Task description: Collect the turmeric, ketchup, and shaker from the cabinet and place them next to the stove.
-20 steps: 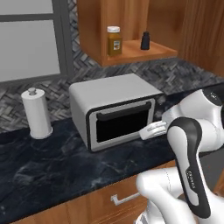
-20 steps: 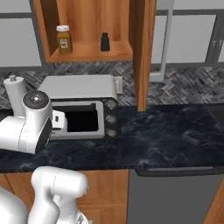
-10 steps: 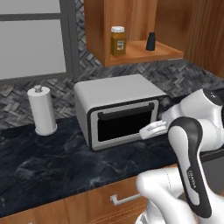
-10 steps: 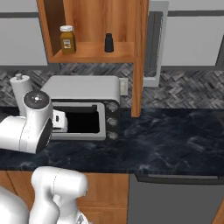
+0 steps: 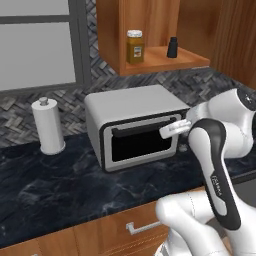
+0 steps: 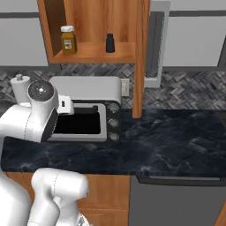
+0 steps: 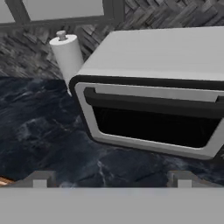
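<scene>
Nothing had yet been collected, as far as the views showed: the turmeric (image 5: 135, 46) and the shaker (image 5: 172, 47) stood apart on the shelf of the cabinet (image 5: 150, 62), well above my hand and beyond it — the ketchup I could not pick out, and no stove was to be seen. All three fetches, and the placing, were judged to remain. My gripper (image 7: 112, 178) was spread to its full width, its fingertips (image 7: 40, 178) parted and holding nothing; it touched nothing, hanging low over the dark counter (image 7: 39, 131). Directly ahead of the hand sat the silver toaster oven (image 7: 157, 100); the paper-towel roll (image 7: 68, 57) stood beyond, toward my left.
</scene>
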